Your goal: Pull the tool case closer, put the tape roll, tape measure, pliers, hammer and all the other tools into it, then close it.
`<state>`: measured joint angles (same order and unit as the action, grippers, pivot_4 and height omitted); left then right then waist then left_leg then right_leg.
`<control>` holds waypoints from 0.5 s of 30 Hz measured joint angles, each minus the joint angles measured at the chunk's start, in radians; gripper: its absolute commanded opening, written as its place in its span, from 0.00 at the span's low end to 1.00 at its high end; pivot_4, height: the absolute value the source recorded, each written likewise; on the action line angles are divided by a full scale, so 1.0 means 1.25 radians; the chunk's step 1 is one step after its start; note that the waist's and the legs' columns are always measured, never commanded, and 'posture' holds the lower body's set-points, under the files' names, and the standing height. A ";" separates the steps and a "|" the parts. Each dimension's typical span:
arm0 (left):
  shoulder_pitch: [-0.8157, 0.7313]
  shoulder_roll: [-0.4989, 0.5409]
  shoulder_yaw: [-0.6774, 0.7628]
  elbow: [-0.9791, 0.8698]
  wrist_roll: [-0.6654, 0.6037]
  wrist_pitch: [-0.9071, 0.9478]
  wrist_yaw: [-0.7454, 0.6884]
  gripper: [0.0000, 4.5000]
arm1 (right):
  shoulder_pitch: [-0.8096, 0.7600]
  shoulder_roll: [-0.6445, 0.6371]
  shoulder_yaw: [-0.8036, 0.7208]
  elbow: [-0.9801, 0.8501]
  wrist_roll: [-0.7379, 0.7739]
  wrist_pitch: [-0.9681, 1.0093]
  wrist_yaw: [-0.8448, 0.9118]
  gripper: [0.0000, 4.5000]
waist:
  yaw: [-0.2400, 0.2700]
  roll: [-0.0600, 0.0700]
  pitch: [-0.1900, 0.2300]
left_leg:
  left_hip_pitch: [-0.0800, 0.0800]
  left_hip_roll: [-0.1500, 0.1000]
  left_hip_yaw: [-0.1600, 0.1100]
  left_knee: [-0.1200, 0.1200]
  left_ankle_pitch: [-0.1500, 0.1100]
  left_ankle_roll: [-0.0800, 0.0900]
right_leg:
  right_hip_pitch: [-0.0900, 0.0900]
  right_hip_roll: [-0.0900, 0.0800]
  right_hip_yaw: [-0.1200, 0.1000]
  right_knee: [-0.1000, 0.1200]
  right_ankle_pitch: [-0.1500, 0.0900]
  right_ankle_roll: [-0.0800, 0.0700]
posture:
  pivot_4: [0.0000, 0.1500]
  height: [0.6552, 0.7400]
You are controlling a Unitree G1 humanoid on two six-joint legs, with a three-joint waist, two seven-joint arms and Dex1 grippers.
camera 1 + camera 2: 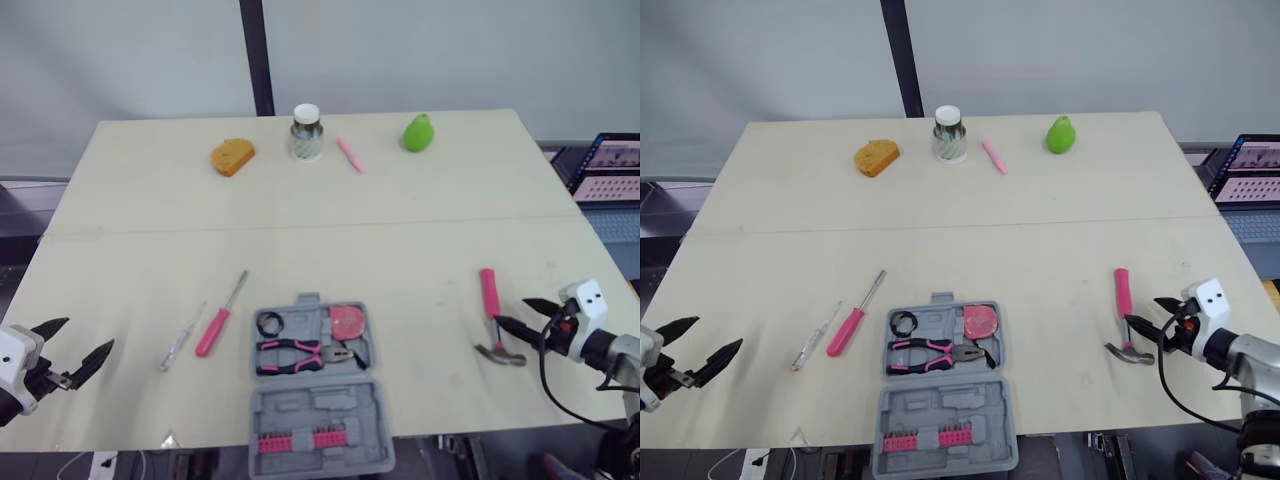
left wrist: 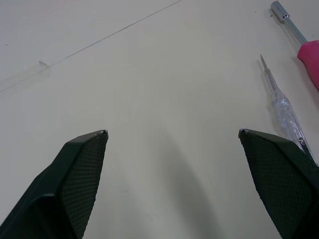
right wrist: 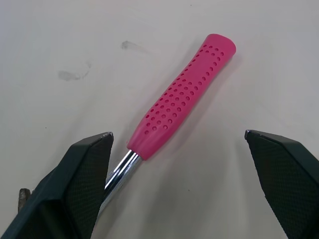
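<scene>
The pale counter (image 1: 400, 240) carries a row across the upper middle of the frame: an orange wedge (image 1: 232, 157), a white-lidded jar (image 1: 306, 132), a pink stick (image 1: 350, 155) and a green pear-shaped thing (image 1: 418, 132). Lower down lie a clear-handled screwdriver (image 1: 182, 337) just beside a pink-handled screwdriver (image 1: 221, 316) at lower left, the open grey tool case (image 1: 310, 410) at bottom centre, and a pink-handled hammer (image 1: 491, 312) at lower right.
</scene>
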<state>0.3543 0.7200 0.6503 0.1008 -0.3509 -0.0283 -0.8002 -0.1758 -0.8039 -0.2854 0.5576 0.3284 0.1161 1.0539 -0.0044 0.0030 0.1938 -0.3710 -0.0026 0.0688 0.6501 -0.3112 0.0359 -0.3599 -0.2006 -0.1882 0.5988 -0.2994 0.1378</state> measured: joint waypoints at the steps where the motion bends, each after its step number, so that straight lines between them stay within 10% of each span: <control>1: 0.014 0.000 -0.009 -0.036 -0.003 0.022 -0.002 1.00 | 0.015 0.000 0.006 -0.058 0.012 0.030 0.009 0.99 | 0.000 0.000 0.000 | 0.000 0.000 0.000 0.000 0.000 0.000 | 0.000 0.000 0.001 0.000 0.000 0.000 | 1.00 1.00; 6: 0.041 0.000 -0.083 -0.194 -0.030 0.132 -0.018 1.00 | 0.049 0.010 0.074 -0.325 0.057 0.161 0.024 0.99 | 0.003 0.000 0.000 | 0.000 0.001 0.000 0.001 -0.001 -0.001 | 0.000 0.001 0.003 -0.002 0.000 0.000 | 1.00 1.00; 9: 0.055 0.001 -0.157 -0.279 -0.034 0.191 -0.031 0.82 | 0.061 0.024 0.147 -0.432 0.057 0.213 0.024 0.71 | 0.005 0.001 0.000 | 0.000 0.001 0.000 0.000 -0.001 -0.001 | 0.000 0.001 0.003 -0.003 0.000 0.000 | 1.00 1.00; 15: 0.016 0.001 -0.341 -0.354 -0.026 0.288 -0.044 0.13 | 0.046 0.024 0.302 -0.552 0.013 0.242 0.041 0.03 | 0.013 0.001 0.000 | -0.001 0.001 -0.001 0.001 -0.001 -0.001 | 0.000 0.004 0.003 -0.002 0.000 0.000 | 1.00 1.00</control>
<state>0.3739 0.7211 0.2240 -0.3415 -0.3829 0.3313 -0.8550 -0.1185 -0.7742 0.0924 -0.1327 0.3447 0.4187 1.1052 0.0119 0.0039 0.1944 -0.3724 -0.0011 0.0680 0.6509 -0.3123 0.0350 -0.3602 -0.1957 -0.1847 0.5963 -0.2993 0.1376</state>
